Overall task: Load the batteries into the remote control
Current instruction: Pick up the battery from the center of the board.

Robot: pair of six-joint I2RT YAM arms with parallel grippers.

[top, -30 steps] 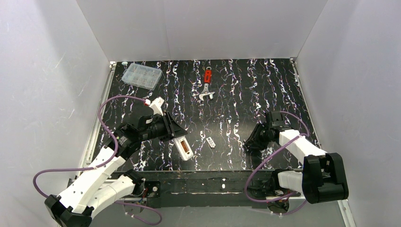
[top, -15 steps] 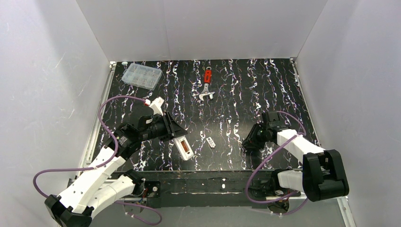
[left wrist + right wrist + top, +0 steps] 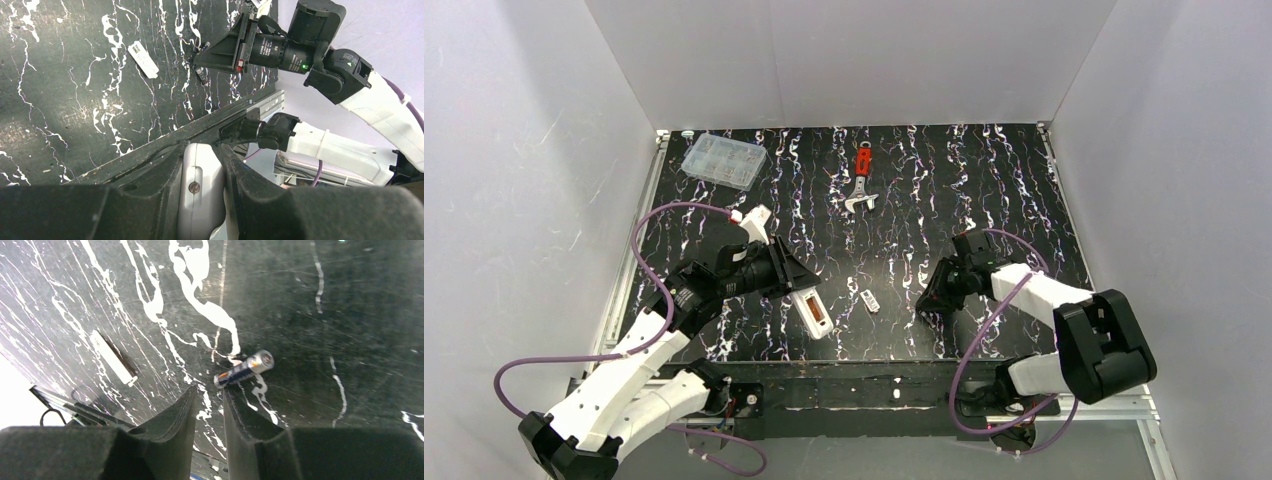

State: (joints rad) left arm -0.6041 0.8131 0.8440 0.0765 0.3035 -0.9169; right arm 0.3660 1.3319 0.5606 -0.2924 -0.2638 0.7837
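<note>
My left gripper (image 3: 792, 288) is shut on the white remote control (image 3: 812, 313) and holds it tilted over the table, with its reddish back recess facing up. In the left wrist view the remote (image 3: 200, 200) sits clamped between my fingers. A small battery (image 3: 244, 369) lies on the black table just beyond my right gripper (image 3: 210, 390), whose jaws stand a narrow gap apart and hold nothing. In the top view my right gripper (image 3: 929, 297) is low over the table, right of centre. The battery also shows in the left wrist view (image 3: 201, 75), by that gripper's tip.
A small loose white rectangular piece (image 3: 870, 300) lies between the two grippers and also shows in the right wrist view (image 3: 113, 359). A clear compartment box (image 3: 722, 160) sits at the back left. A red-handled wrench (image 3: 862, 180) lies at the back centre. White walls enclose the table.
My right gripper has moved left along the table toward the middle. The left gripper with the remote has not moved.
</note>
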